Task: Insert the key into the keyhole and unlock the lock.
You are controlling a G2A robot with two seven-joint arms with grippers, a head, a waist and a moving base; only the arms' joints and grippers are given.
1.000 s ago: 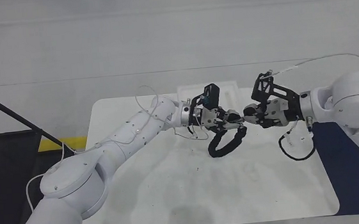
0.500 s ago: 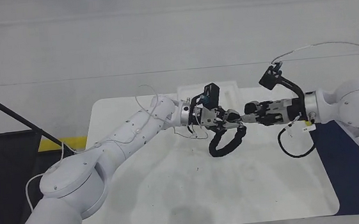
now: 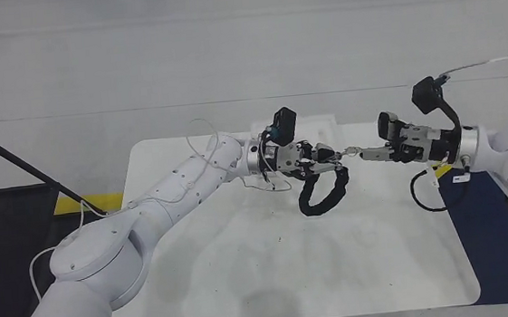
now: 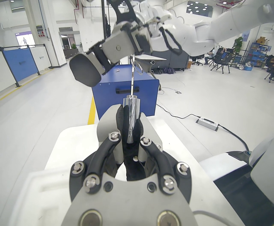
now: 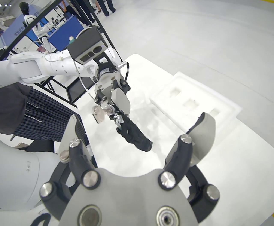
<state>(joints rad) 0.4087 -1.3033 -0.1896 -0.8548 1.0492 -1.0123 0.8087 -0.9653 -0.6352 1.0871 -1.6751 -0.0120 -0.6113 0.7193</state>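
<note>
My left gripper (image 4: 130, 115) is shut on the lock, holding its silver cylinder (image 4: 132, 107) above the table. The lock's black cable loop (image 3: 323, 196) hangs below the left gripper (image 3: 320, 160). The key (image 4: 133, 85) sits in the keyhole, and its shaft and ring stick out toward the right arm. In the right wrist view the key head (image 5: 97, 112) shows at the cylinder's end, beside the left gripper (image 5: 113, 107). My right gripper (image 5: 139, 119) is open and holds nothing. It stands a short way off the key, to the right, in the top view (image 3: 370, 154).
A white foam tray (image 3: 324, 125) with recesses lies at the far edge of the white table (image 3: 245, 268). A blue cabinet (image 4: 126, 85) stands beyond the table's end. A black frame (image 3: 9, 162) stands to the left.
The right gripper has let go of the key, opened and drawn back to the right, its wrist turning. The key stays in the lock, and the left gripper has turned slightly with it.
</note>
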